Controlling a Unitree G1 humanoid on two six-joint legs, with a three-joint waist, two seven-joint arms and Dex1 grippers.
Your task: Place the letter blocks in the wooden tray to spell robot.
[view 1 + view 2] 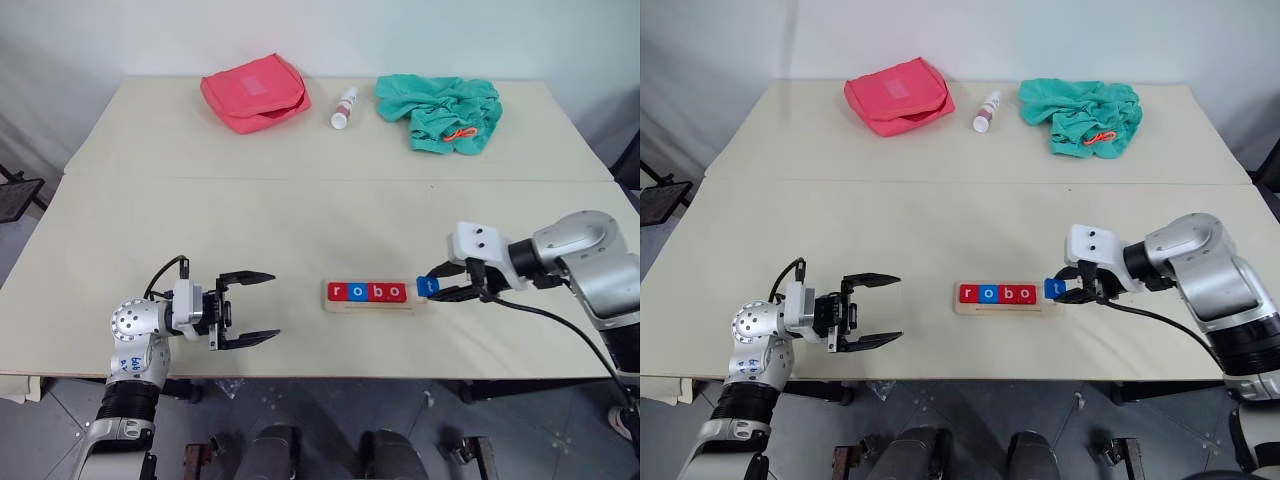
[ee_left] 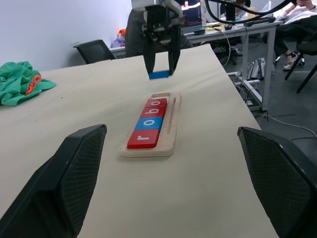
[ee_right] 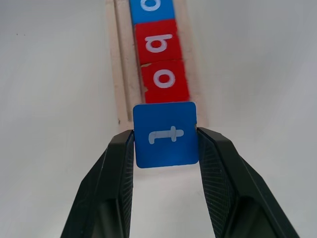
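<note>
We hold the blue "t" block (image 3: 166, 134) in the right gripper (image 1: 452, 281), jaws clamped on its sides, just past the wooden tray (image 1: 373, 305) end; we should lower it level beside the last red "o" block (image 3: 165, 79). Four blocks sit seated, one held. Left gripper (image 1: 249, 310) hangs wide open above the counter (image 1: 300, 220).

Pale beige table (image 1: 200, 220), seam running across its width. Near front edge: wooden tray (image 1: 373, 304). Along far edge, well apart from tray: red pouch (image 1: 255, 92), small white bottle (image 1: 344, 108) lying on its side, crumpled teal cloth (image 1: 440, 112).
</note>
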